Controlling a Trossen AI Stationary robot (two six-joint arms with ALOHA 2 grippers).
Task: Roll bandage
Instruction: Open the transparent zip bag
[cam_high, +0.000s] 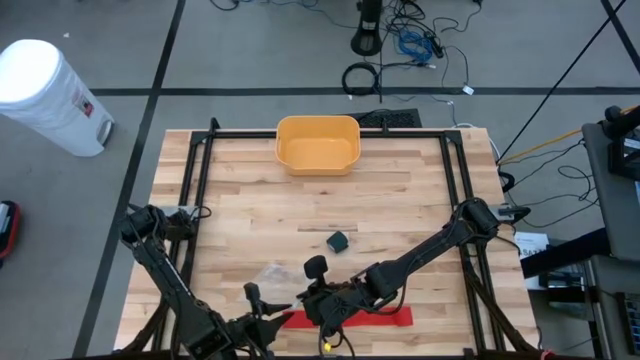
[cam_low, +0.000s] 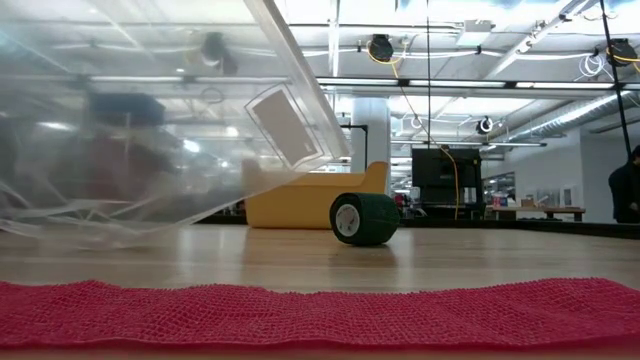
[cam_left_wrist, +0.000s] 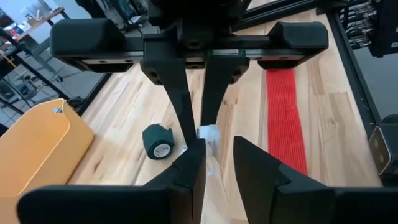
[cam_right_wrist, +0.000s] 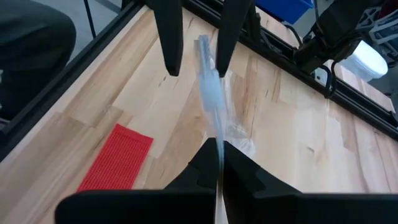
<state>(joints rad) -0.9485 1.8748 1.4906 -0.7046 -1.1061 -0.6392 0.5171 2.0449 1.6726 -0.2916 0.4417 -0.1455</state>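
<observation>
A red bandage (cam_high: 350, 318) lies flat and unrolled along the table's near edge. A dark green rolled bandage (cam_high: 338, 241) rests on its side at mid-table. Both grippers face each other over the near edge. My right gripper (cam_right_wrist: 219, 144) is shut on a clear plastic bag (cam_right_wrist: 211, 93). My left gripper (cam_left_wrist: 219, 149) is open, with one finger on either side of the bag's raised edge (cam_right_wrist: 204, 45); whether they touch it I cannot tell. The bag fills the low view's upper left (cam_low: 150, 120). My right gripper pinches a narrow, bunched strip of the clear bag (cam_right_wrist: 216, 127) between its two fingers. The fingers slant downward toward the table's left. The strip stands up from the fingers toward the left gripper, and the rest of the bag hangs crumpled toward the table (cam_right_wrist: 239, 137).
A yellow bin (cam_high: 318, 143) stands at the table's far middle. A black frame (cam_high: 200, 180) runs along the left, far and right sides of the table. Bare wood lies between the bin and the green roll.
</observation>
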